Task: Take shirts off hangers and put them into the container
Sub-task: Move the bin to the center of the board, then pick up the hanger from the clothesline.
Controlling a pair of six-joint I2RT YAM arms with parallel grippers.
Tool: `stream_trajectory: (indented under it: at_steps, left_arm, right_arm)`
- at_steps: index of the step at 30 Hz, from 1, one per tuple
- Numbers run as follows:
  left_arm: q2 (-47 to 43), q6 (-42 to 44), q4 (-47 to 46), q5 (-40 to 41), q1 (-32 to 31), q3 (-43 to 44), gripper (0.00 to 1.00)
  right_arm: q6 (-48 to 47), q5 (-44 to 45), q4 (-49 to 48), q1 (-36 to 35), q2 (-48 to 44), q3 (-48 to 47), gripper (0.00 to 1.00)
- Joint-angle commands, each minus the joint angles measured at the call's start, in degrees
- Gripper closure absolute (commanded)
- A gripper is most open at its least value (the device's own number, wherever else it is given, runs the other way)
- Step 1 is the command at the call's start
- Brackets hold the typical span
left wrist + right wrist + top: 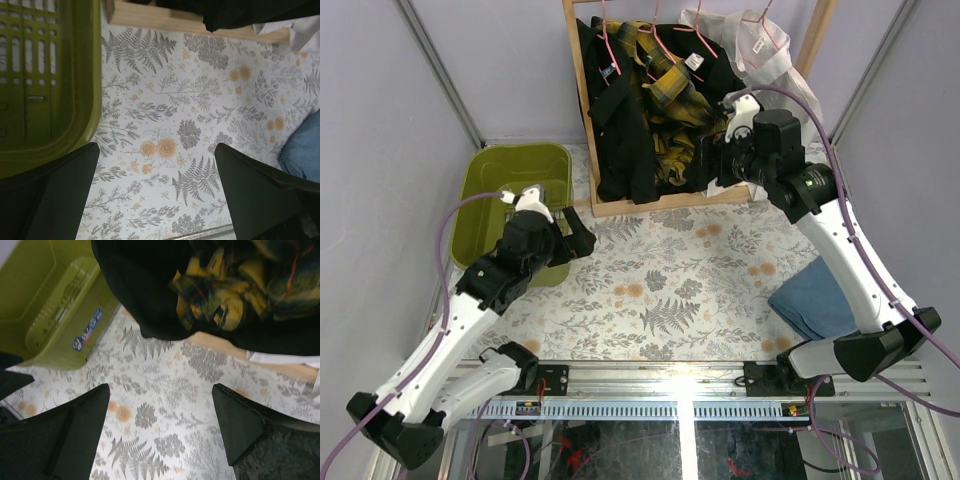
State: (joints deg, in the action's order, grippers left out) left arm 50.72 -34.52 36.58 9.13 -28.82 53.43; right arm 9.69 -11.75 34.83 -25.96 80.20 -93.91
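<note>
table [670,295]: floral-print cover | on it: olive-green container [492,178] far left, wooden rack [660,203] far middle, blue cloth [815,298] right

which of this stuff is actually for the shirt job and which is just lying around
For the job:
- black shirts
- plaid shirt
- white shirt
- pink hangers
- green container
- wooden rack, holding the hangers

Just lying about:
- folded blue cloth
- floral table cover
</note>
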Motion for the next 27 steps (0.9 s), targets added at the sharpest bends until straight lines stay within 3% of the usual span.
stream_trajectory:
  at_steps: [1, 8, 15, 21, 27]
  left_arm:
    - [-4.3, 1.3, -2.8, 6.4, 0.3, -1.2, 0.0]
    - [-6.8, -1.4, 1.2, 7.1, 0.3, 0.9, 0.0]
    - [-10.5, -1.9, -1.9, 0.0, 0.2, -0.2, 0.0]
    - [-11.3, -2.7, -1.2, -0.1, 0.3, 0.4, 0.0]
    - [-11.3, -4.0, 0.3, 0.5, 0.3, 1.0, 0.0]
  right_arm:
    - [1.7, 1.6, -11.7, -0.4, -1.1, -1.0, 0.09]
    - [2.9, -1.0, -10.0, -1.5, 5.3, -8.7, 0.09]
    - [2.5, 0.3, -8.5, -4.4, 13.1, -18.8, 0.1]
    - [0.5, 5.1, -11.1, -8.2, 21.4, -26.0, 0.16]
    - [1.3, 7.9, -7.9, -9.4, 31.6, -39.2, 0.25]
